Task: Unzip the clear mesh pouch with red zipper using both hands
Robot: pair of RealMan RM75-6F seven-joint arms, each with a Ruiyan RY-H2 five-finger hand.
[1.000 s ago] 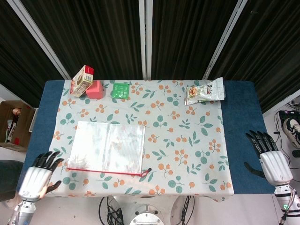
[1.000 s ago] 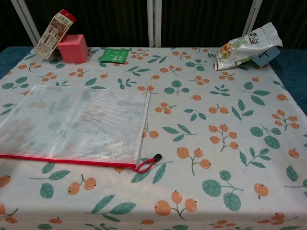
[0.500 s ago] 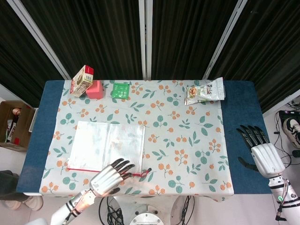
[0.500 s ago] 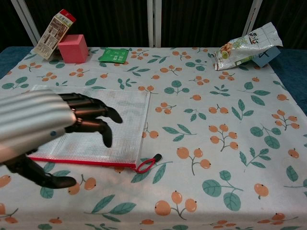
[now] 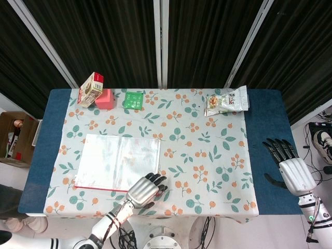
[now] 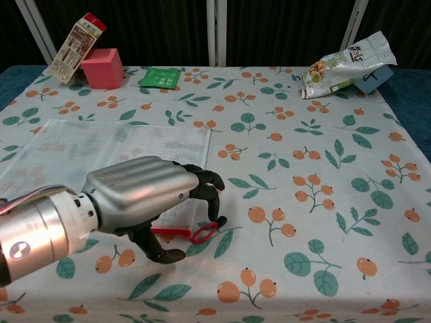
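Observation:
The clear mesh pouch (image 5: 118, 162) lies flat on the left half of the floral tablecloth, its red zipper (image 5: 98, 188) along the near edge. In the chest view the pouch (image 6: 101, 145) shows its red pull loop (image 6: 205, 231) poking out at the near right corner. My left hand (image 5: 144, 189) hovers over that corner, fingers bent down and apart; in the chest view the zipper's end shows between this left hand's thumb and fingers, with the thumb below the edge and nothing plainly gripped. My right hand (image 5: 290, 166) is open over the blue table edge far to the right.
A tilted carton (image 5: 91, 89), a pink block (image 5: 105, 98) and a green packet (image 5: 134, 99) stand at the back left. A snack bag (image 5: 226, 101) lies at the back right. A cardboard box (image 5: 15, 137) sits on the floor to the left.
My left hand has swung in from the table's left corner, along the near edge, to the pouch's right corner by the pull loop. The right hand has shifted slightly inward.

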